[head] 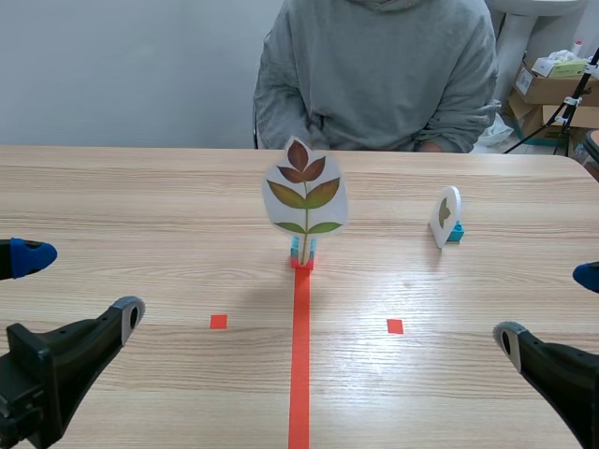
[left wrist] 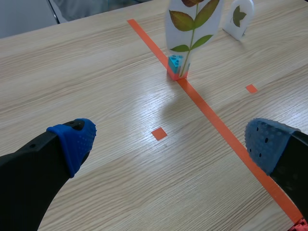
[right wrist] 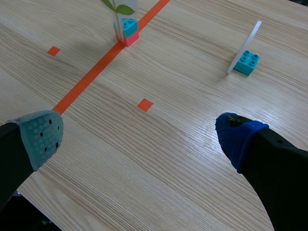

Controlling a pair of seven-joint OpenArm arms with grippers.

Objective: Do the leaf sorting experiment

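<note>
While both arms hang well above the near edge of the worktop [head: 140, 206], the left fingers [left wrist: 72, 142] and right fingers [right wrist: 41, 134] are spread wide, holding nothing. The big card [head: 305, 192] stands upright at the tape line's [head: 299, 355] far end, midway between them. The small card [head: 448, 215] stands on its block [right wrist: 246, 62] ahead of the right fingers, edge-on to them, so the right arm looks nearer.

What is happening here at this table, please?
Nothing is being handled at this moment. The left gripper and the right gripper hang open over the table, holding nothing. A large leaf card stands on bricks at the tape line's far end; a small leaf card stands apart on the right arm's side. A person sits across.
</note>
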